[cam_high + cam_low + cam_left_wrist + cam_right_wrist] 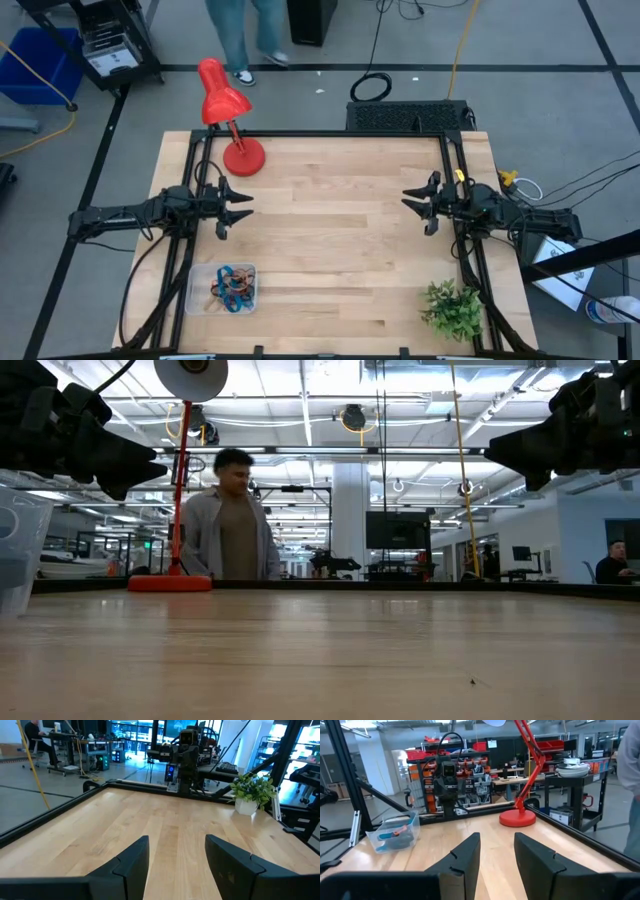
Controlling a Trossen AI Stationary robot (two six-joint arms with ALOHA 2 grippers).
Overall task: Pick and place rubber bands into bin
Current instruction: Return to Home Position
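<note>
The clear plastic bin (222, 289) stands on the table near the front left and holds a tangle of rubber bands (233, 285), orange, blue and dark. It also shows in the right wrist view (395, 836) and at the low view's left edge (20, 550). My left gripper (240, 207) hovers open at the table's left side, behind the bin. My right gripper (415, 201) hovers open at the table's right side. Both are empty and point toward each other across the table.
A red desk lamp (228, 115) stands at the table's far left. A small potted green plant (453, 309) stands at the front right. A person (228, 520) stands beyond the table's far edge. A blue crate (40, 62) sits on the floor.
</note>
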